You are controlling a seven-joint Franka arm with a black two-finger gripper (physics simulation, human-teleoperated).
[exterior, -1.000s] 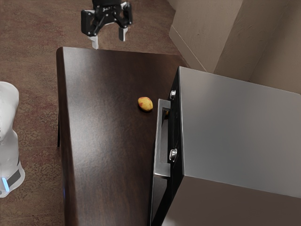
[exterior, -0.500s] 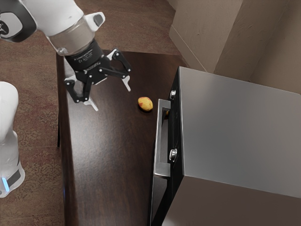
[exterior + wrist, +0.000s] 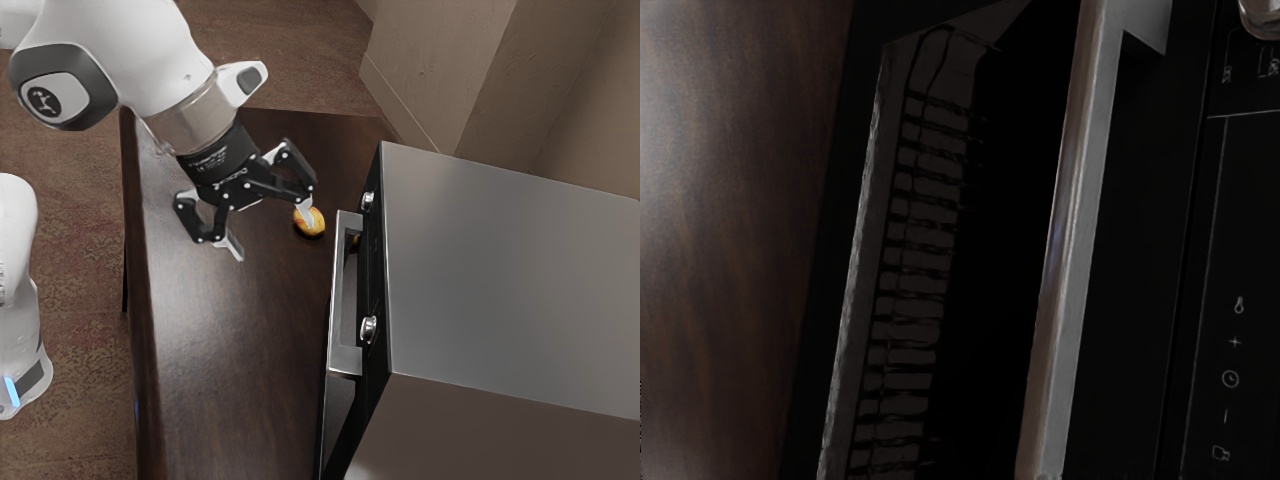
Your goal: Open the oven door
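Exterior view: end effector (image 3: 271, 232) hangs before the oven (image 3: 510, 270), fingers spread, empty! The door (image 3: 910, 250) on the oven's front looks shut, handle (image 3: 338, 290) ungripped; grasp and pull remain.

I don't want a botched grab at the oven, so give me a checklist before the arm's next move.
1. Gripper open: ok, fingers spread.
2. Nothing held between the fingers: ok.
3. Oven handle visible to the wrist camera: ok.
4. Fingers at the handle: not ok, short of it.
5. Fingers clear of the yellow fruit: cannot tell; one overlaps it in the exterior view.
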